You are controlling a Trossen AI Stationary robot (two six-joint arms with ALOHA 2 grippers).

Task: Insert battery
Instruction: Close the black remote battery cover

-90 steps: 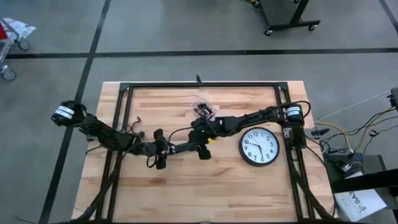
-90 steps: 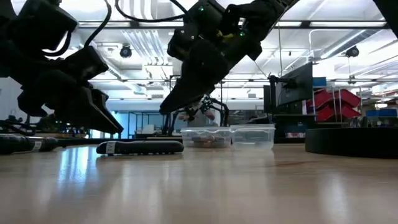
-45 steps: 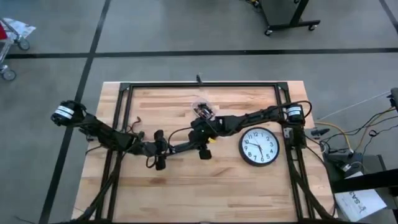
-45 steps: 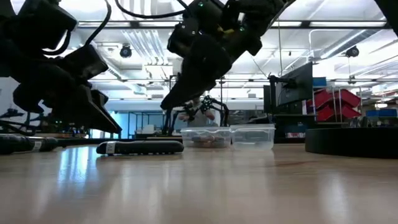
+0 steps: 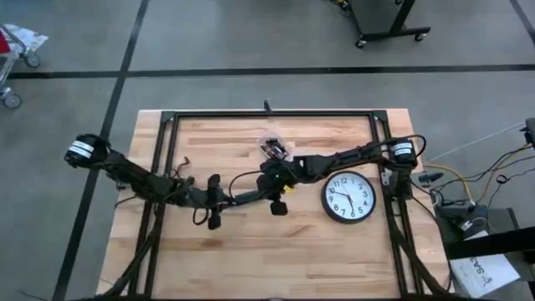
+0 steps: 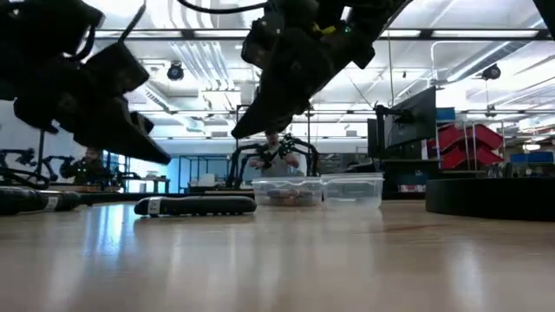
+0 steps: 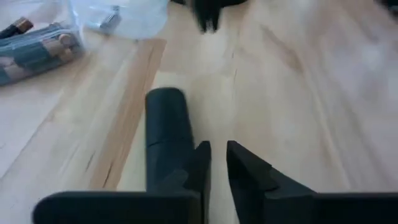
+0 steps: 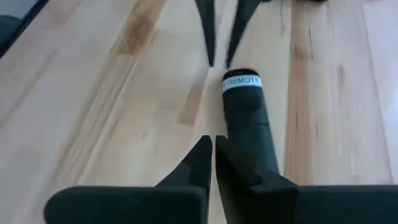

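Right now I judge this the approach step: both grippers, left (image 5: 236, 199) and right (image 5: 261, 171), hover with fingers nearly together, empty, over the remote (image 8: 249, 121) on the counter (image 5: 251, 251); next, take hold of the remote.

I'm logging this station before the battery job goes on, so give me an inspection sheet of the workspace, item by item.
Surface: bare wooden table, black frame around it.
Job's things: black remote lying flat between the arms; clear container holding batteries.
Clutter: wall clock lying face up.
Claws: left claw and right claw both raised above the table, nearly closed, holding nothing.
Cables: loose wires beside the table's right edge.
Surroundings: concrete floor, workshop benches behind.
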